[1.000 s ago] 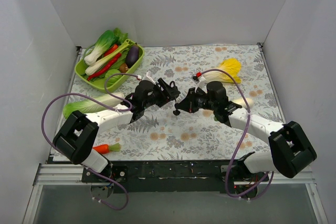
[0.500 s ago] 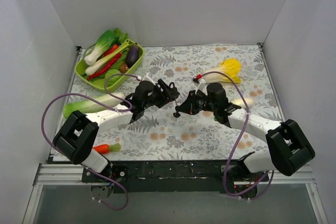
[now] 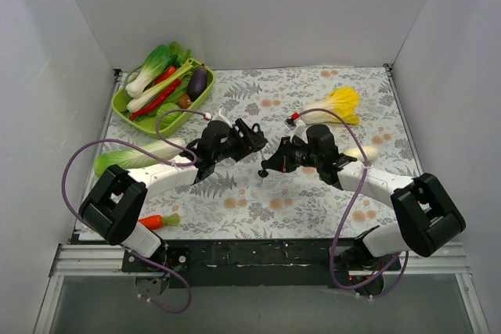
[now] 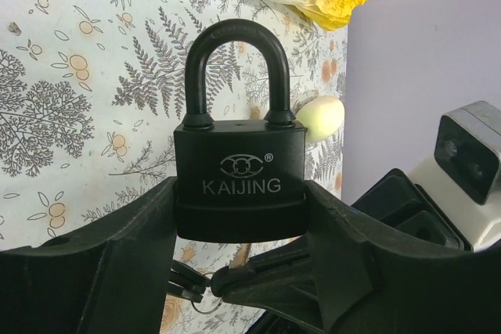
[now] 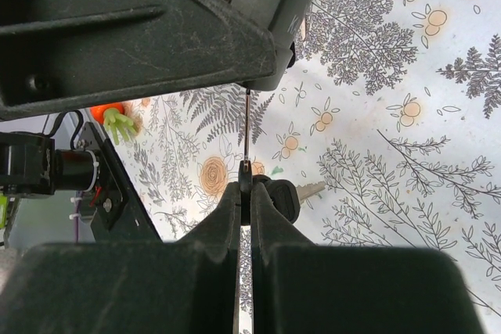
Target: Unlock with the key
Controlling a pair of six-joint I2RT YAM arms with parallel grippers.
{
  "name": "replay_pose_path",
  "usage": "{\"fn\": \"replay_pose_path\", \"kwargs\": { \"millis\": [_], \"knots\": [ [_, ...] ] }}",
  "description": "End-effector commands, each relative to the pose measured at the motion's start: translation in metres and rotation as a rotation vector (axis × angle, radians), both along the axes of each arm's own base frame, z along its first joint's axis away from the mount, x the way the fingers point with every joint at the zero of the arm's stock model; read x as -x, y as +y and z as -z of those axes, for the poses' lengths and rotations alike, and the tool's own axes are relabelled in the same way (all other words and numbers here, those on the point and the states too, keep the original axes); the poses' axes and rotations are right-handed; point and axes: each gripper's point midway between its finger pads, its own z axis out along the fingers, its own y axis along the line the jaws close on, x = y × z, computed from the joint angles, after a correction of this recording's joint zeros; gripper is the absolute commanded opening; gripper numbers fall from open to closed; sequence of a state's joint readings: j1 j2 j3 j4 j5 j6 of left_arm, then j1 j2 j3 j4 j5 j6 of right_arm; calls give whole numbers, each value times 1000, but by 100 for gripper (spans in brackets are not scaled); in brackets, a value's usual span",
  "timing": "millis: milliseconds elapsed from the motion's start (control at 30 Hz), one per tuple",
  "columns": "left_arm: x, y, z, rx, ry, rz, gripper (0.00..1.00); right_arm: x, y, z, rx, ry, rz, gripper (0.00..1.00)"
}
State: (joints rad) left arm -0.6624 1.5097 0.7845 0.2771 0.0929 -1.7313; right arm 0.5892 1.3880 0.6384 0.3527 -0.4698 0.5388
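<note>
My left gripper [image 4: 239, 220] is shut on a black KAIJING padlock [image 4: 239, 177], held by its body with the closed shackle pointing away from the wrist. In the top view the padlock [image 3: 252, 136] sits at the left gripper [image 3: 249, 138] above the table's middle. My right gripper [image 5: 245, 193] is shut on a black-headed key [image 5: 246, 184]; its thin blade [image 5: 246, 127] reaches up to the underside of the padlock body [image 5: 270, 29]. A spare key [image 5: 293, 193] hangs beside it on the ring. In the top view the right gripper [image 3: 270, 167] sits just right of the padlock.
A green tray [image 3: 129, 108] of vegetables stands at the back left. A bok choy [image 3: 133, 156] and a small carrot [image 3: 156, 220] lie at the left. A yellow-leaved cabbage [image 3: 335, 107] and a small pale object [image 3: 366, 153] lie at the right.
My right arm has shifted a little left and its elbow has moved inward, lowering the key slightly. The left arm has held still.
</note>
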Motion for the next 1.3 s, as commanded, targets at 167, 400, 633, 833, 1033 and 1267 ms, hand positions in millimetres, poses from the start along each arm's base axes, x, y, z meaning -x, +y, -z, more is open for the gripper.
{"fn": "replay_pose_path", "kwargs": {
  "millis": [167,400,633,833,1033,1267],
  "knots": [
    [-10,-8,-53,78,-130,7,0,-13,11,-20,-53,-56,-23,1],
    [-12,-9,-48,64,-122,5,0,-13,13,-23,-62,-59,-40,1],
    [-13,-12,-40,57,-101,15,0,-13,13,-18,-53,-52,-37,1],
    [-12,-10,-43,57,-113,13,0,-16,15,-16,-53,-47,-41,1],
    [-11,-10,-39,53,-106,17,0,-21,16,-23,-54,-68,-39,1],
    [-10,-9,-38,51,-106,15,0,-24,16,-27,-49,-79,-30,1]
  ]
}}
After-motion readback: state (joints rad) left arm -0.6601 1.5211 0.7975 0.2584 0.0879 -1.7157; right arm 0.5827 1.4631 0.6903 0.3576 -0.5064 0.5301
